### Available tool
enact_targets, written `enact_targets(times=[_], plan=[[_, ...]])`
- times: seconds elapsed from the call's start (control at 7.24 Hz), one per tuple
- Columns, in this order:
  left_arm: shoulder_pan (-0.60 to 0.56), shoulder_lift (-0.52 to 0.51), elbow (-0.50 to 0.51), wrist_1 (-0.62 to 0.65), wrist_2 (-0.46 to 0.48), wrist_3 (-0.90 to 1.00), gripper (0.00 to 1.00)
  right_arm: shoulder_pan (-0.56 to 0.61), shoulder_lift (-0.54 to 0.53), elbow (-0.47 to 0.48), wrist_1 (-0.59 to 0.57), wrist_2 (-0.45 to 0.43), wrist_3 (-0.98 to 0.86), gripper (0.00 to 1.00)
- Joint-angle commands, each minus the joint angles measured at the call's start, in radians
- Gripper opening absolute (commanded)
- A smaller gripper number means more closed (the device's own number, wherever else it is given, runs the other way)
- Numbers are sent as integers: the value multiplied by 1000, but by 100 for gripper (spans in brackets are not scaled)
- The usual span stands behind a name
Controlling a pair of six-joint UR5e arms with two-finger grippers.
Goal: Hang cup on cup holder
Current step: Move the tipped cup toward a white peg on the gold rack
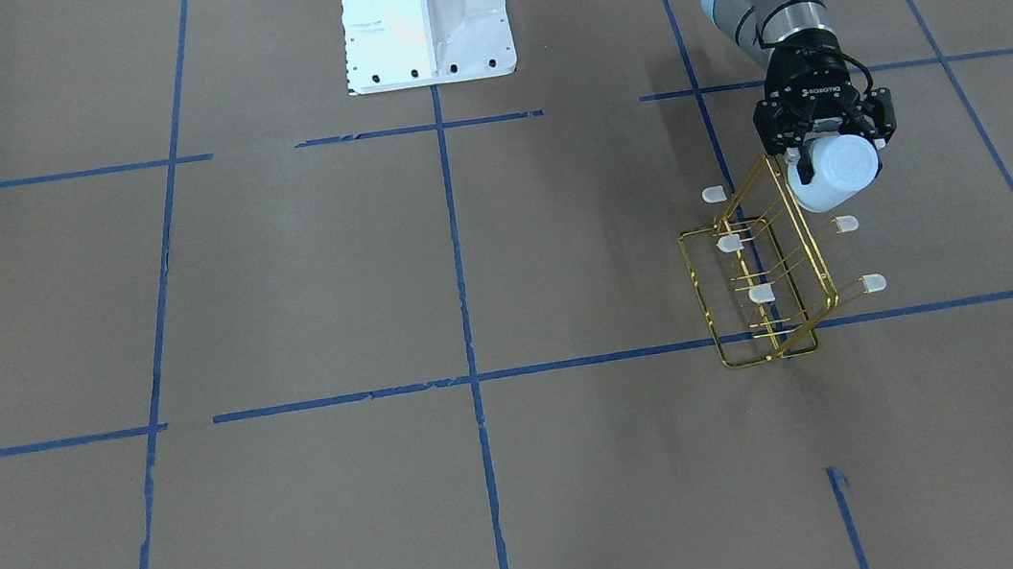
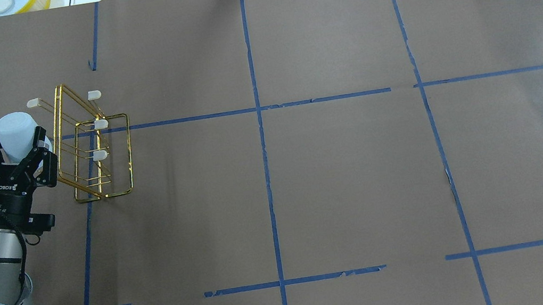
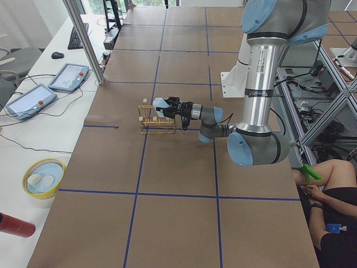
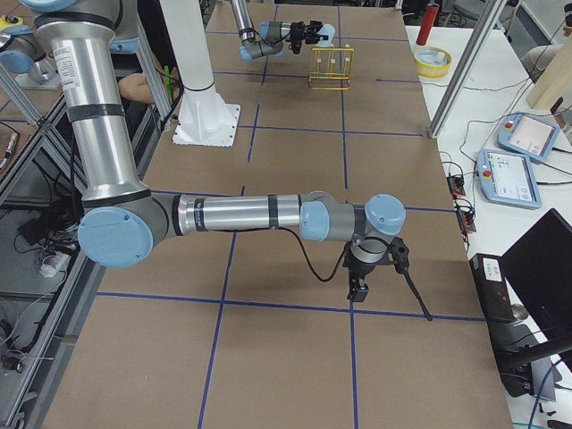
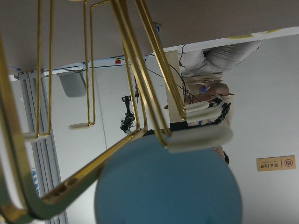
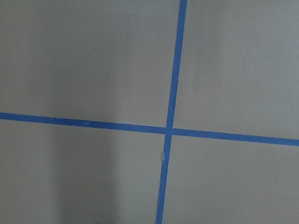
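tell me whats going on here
The robot's left hand grips a small pale blue cup and holds it in the air right beside the gold wire cup holder, close to one of its capped prongs. The cup is not hung on any prong yet. The right hand hangs over bare table far from the rack, and it is open.

In the left wrist view, the small pale blue plastic cup point(image 5: 168, 186) is cut off at 6 o'clock, the gold thin-wire rack point(image 5: 60, 193) at 9 and 12. The right gripper point(image 4: 357, 290) is open.
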Motion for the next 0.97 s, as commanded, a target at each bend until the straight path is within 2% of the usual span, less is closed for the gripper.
enact_targets(times=[0.0, 0.83], plan=[[-6, 2, 14, -4, -9, 0, 0, 0, 0, 0, 0, 0, 0, 100], [-7, 6, 22, -8, -21, -58, 0, 0, 0, 0, 0, 0, 0, 100]])
